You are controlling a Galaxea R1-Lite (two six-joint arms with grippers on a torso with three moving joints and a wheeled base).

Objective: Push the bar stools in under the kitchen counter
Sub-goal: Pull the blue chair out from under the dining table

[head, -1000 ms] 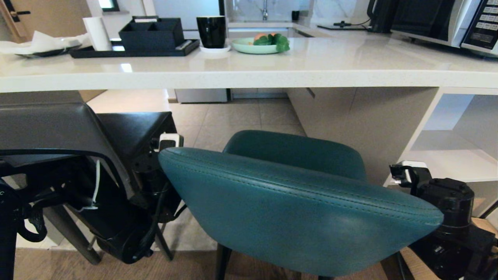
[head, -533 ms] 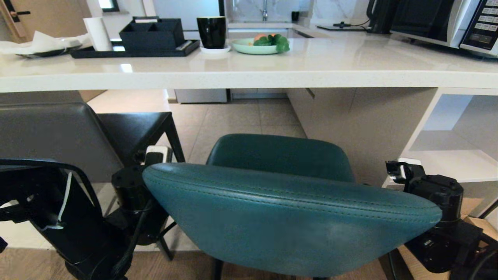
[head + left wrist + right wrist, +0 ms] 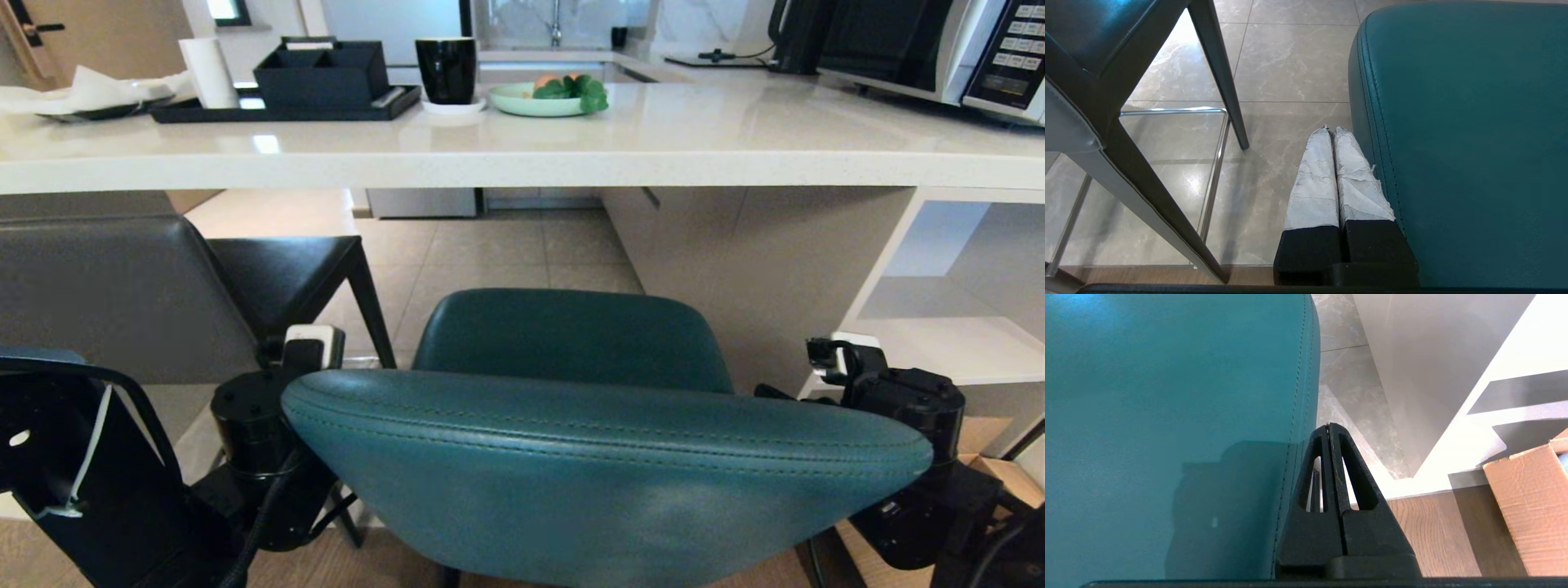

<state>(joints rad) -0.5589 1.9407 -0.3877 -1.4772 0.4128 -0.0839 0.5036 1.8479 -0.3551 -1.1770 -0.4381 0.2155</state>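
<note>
Bracketing the teal stool (image 3: 604, 465) from both sides, two arms sit low at backrest height. Left gripper (image 3: 1332, 132) points forward and down beside the backrest's left edge, taped fingers (image 3: 1314, 183) clenched together, holding nothing; the inner one sits right against the teal edge seam. Right gripper (image 3: 1329, 426) mirrors it at the right edge, black fingers (image 3: 1310, 522) pressed flat together, empty, just beside the seam. In head view both wrists flank the curved backrest, forearms reaching in from the lower corners.

Teal stool stands in front of the counter (image 3: 522, 163), seat just short of the counter's near edge, not yet under it. Grey stool (image 3: 122, 286) is at the left, its back close below the near edge of the slab, dark legs on the tile floor (image 3: 1290, 61). On the counter top near the far edge: black tray (image 3: 277, 106), black cup (image 3: 446, 69), green plate (image 3: 539, 100); microwave (image 3: 939, 49) at the far right corner. Cardboard box (image 3: 1531, 498) on the wood floor by the right arm.
</note>
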